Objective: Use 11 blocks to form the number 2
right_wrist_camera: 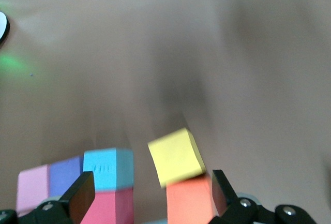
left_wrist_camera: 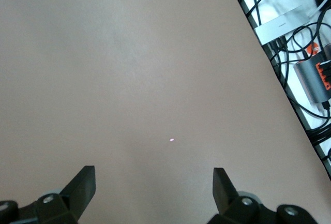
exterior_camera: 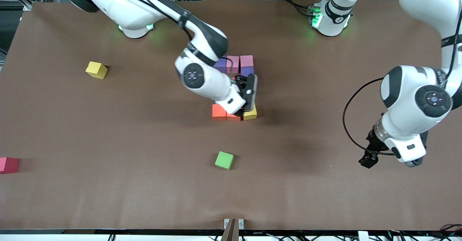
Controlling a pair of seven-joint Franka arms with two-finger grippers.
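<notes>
Front view shows the right gripper (exterior_camera: 251, 96) over the number 2 (exterior_camera: 235, 89) in the middle of the table (exterior_camera: 144, 183), its fingers spread and nothing between them. Visible blocks of the figure are two pink and two purple in the farthest rows and, in the nearest row, two orange and one yellow (exterior_camera: 250, 114). A loose yellow cube (exterior_camera: 96, 69) and a pink cube (exterior_camera: 8, 164) lie toward the right arm's end. A green cube (exterior_camera: 224, 160) lies nearer the camera. The left gripper (left_wrist_camera: 154, 190) moves wide open over bare table.

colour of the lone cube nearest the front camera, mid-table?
Green cube, clearest in the front view.
</notes>
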